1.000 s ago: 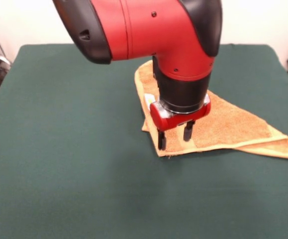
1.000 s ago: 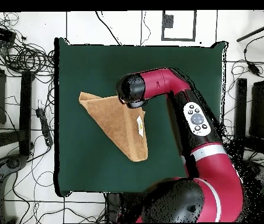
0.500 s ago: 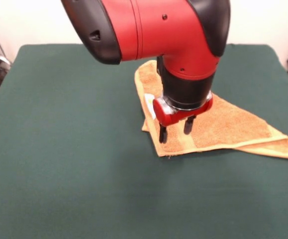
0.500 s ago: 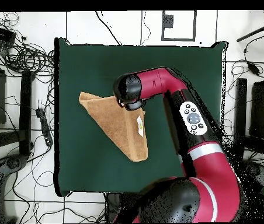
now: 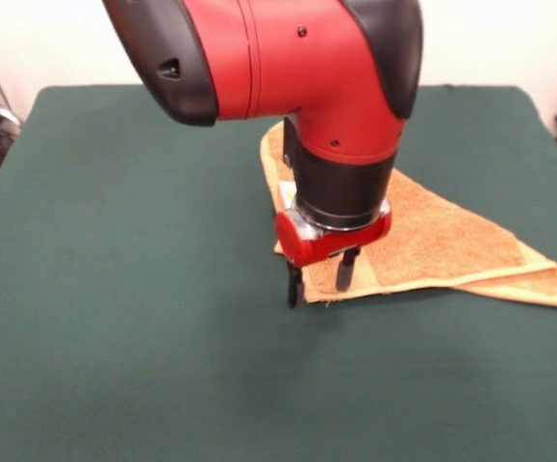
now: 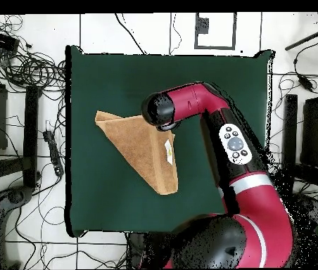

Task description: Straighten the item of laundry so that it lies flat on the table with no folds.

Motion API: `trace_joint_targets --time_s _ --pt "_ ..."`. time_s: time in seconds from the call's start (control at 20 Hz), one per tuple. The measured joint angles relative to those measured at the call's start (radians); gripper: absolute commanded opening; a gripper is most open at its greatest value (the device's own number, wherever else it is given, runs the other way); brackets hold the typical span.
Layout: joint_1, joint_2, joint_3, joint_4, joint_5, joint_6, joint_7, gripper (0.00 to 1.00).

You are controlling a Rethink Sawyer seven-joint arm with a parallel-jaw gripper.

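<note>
Golden-orange towel (image 5: pixel 432 241) lies folded into a triangle toward the table's (image 5: pixel 124 318) right edge in the front view, nothing flattened yet, while the gripper (image 5: pixel 320 279), fingers apart and empty, straddles its near corner.

The arm (image 5: pixel 288 67) has glossy red housings with black joint caps and small dark screw heads. A black cylindrical wrist ends in a red collar carrying two slim black jaws. A white button panel (image 6: pixel 234 143) sits on one link.
</note>
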Motion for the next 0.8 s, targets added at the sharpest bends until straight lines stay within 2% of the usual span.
trace_joint_targets --time_s 0.35,0.8 --pt "0.002 0.017 0.000 -0.003 -0.033 -0.055 0.000 1.00" --pt "0.019 0.031 0.000 -0.044 -0.027 -0.001 0.000 1.00"
